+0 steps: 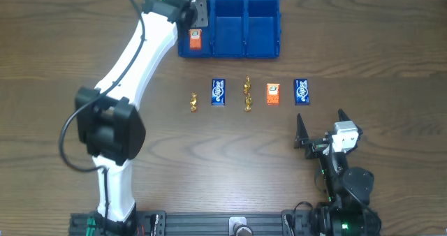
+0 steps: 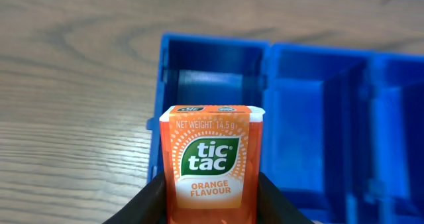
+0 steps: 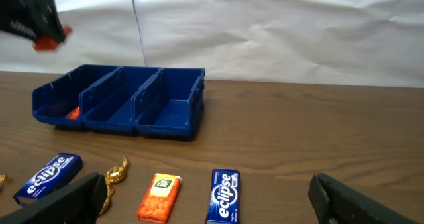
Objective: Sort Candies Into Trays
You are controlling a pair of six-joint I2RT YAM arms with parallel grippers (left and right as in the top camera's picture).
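So that it can drop into the blue tray's (image 2: 318,58) end compartment, the orange candy box (image 2: 212,164) hangs clamped in the left end effector (image 2: 212,199), while the right end effector (image 1: 320,122) gapes empty.

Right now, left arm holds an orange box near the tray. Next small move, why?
Probably lower the left tool toward the left-end compartment of the blue tray: the orange box, clamped in it, hangs well above that end, where something orange already lies.

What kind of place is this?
Probably a robot test bench: a left arm and right arm at a wooden table, candies in a neat row before a blue tray, a white sheet behind.
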